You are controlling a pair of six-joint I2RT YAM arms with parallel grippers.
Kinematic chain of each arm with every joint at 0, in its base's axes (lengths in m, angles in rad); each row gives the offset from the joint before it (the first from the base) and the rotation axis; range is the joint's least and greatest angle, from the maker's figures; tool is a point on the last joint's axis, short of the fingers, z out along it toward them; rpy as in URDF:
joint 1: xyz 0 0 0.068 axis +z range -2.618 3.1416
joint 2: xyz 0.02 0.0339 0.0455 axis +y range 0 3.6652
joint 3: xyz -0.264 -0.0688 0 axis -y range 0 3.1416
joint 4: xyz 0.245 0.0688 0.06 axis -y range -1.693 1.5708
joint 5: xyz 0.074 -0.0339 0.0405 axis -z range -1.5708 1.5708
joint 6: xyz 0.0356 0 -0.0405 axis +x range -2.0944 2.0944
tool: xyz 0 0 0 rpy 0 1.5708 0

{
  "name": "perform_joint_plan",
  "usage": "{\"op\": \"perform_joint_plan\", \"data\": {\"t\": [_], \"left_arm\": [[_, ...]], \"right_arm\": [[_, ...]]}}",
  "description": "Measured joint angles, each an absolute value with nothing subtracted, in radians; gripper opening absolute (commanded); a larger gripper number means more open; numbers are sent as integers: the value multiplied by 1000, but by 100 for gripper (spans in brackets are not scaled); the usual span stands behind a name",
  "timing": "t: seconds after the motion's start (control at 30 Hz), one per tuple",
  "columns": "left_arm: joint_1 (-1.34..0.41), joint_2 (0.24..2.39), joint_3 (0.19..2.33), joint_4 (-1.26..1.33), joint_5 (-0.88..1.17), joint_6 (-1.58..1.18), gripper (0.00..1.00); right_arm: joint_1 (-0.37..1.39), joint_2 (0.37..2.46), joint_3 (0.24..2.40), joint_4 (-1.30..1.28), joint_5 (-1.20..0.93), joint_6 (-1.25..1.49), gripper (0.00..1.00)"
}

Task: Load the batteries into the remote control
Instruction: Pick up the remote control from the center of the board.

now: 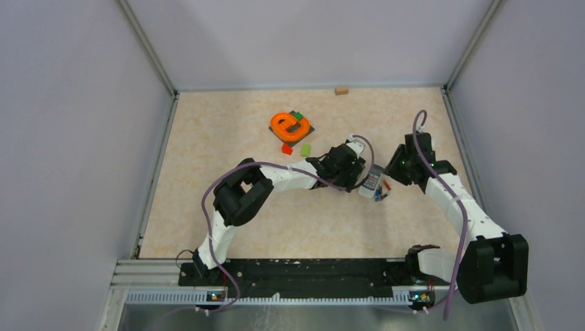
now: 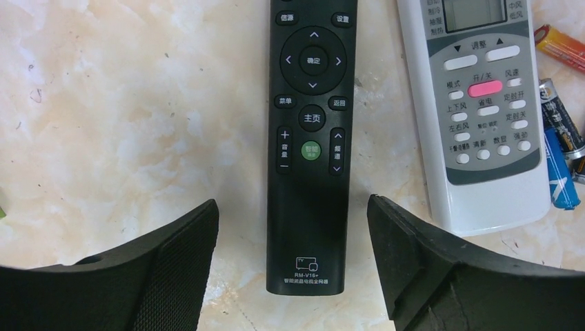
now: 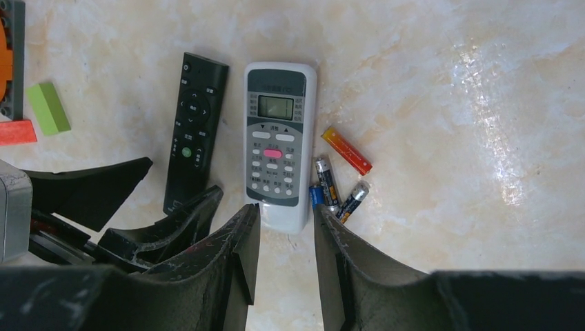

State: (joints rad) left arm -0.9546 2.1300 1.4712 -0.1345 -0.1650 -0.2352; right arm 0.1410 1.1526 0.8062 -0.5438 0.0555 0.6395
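Low on the black remote (image 2: 312,172) — lettering reads RM-V16+.

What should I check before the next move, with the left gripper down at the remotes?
1. Left gripper open: ok. Its jaws stand on either side of the black remote's lower end, with gaps on both sides.
2. Right gripper gripping the white remote: not ok. Its jaws are well above the table, not around that remote.
3. Remote backs facing up for loading: not ok. Both lie buttons up.
4. Batteries free: ok. They lie loose on the table beside the white remote, none held.
5. Green block clear: ok. It lies apart from both remotes.
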Motion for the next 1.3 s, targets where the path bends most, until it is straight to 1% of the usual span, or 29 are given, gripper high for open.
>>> {"op": "perform_joint_plan", "data": {"t": [0.07,0.13,0.27,0.33,0.37,0.4,0.47,0.53,0.6,0.73,0.83,0.93,1.03,1.13,1.23,1.27,1.3], "left_arm": [[-955,2130,1471,-135,-156,-224,79],[-954,2130,1471,-133,-146,-214,72],[-955,2130,1471,-134,-147,-203,52],[-955,2130,1471,-135,-147,-200,48],[-955,2131,1471,-134,-149,-197,43],[-955,2131,1471,-134,-151,-194,36],[-955,2132,1471,-134,-149,-195,25],[-956,2132,1469,-133,-149,-201,19],[-956,2129,1461,-124,-147,-207,17],[-937,2099,1418,-104,-103,-230,17],[-900,2047,1357,-110,4,-274,18],[-840,1976,1263,-109,124,-334,18],[-786,1917,1179,-104,230,-400,17],[-748,1884,1121,-85,327,-469,16],[-723,1868,1076,-45,425,-550,15],[-715,1864,1065,-33,455,-577,15],[-708,1861,1055,-21,480,-602,15]], "right_arm": [[141,1153,801,-542,55,640,36],[141,1153,796,-540,53,640,36],[141,1153,791,-539,51,640,36],[141,1153,791,-538,51,640,36],[141,1153,789,-538,51,640,36],[141,1153,788,-537,50,640,36],[141,1153,783,-535,46,641,36],[141,1153,778,-532,39,641,37],[140,1153,776,-524,29,645,37],[139,1153,757,-484,-28,647,43],[138,1155,728,-435,-92,647,54],[142,1163,648,-305,-226,688,69],[186,1172,574,-193,-289,750,78],[268,1178,540,-100,-308,815,80],[325,1193,503,51,-319,900,80],[333,1201,488,100,-318,931,78],[336,1210,475,136,-317,959,74]]}}
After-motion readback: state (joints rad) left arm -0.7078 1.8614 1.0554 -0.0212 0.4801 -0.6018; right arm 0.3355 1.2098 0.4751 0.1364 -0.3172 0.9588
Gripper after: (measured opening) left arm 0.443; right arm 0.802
